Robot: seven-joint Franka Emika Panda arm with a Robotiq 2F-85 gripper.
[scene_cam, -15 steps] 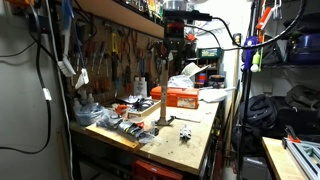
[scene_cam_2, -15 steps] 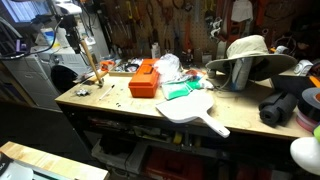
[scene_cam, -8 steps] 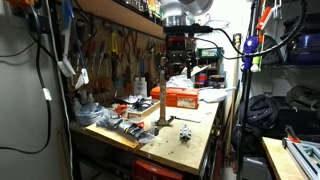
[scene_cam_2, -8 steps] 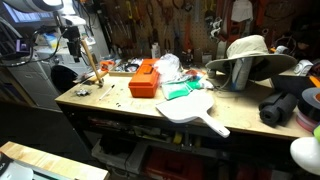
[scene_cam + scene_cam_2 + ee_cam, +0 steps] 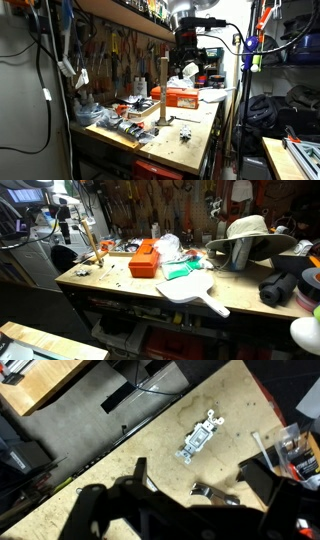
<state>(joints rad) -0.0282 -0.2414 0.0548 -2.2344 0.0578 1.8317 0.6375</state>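
My gripper (image 5: 189, 62) hangs high above the workbench (image 5: 195, 145), open and empty. It is a little way off from the top of the upright wooden handle of a hammer. The hammer (image 5: 92, 244) also rises at the bench's end, with the gripper (image 5: 62, 225) beside and above it. Looking down in the wrist view, the gripper (image 5: 200, 478) has its dark fingers (image 5: 140, 468) spread wide over bare plywood. A white light switch (image 5: 200, 438) and a small shiny metal piece (image 5: 216, 493) lie on the wood below.
An orange box (image 5: 180, 98) (image 5: 145, 258) sits mid-bench beside plastic bags. A white paddle-shaped board (image 5: 195, 289), a straw hat (image 5: 248, 235) and black gear (image 5: 285, 285) fill the far part. Tools hang on the wall (image 5: 110, 50). The bench edge drops to the floor (image 5: 90, 420).
The gripper has opened, letting go of the top of the hammer's wooden handle, and has drifted a little away from it. The hammer stays upright.
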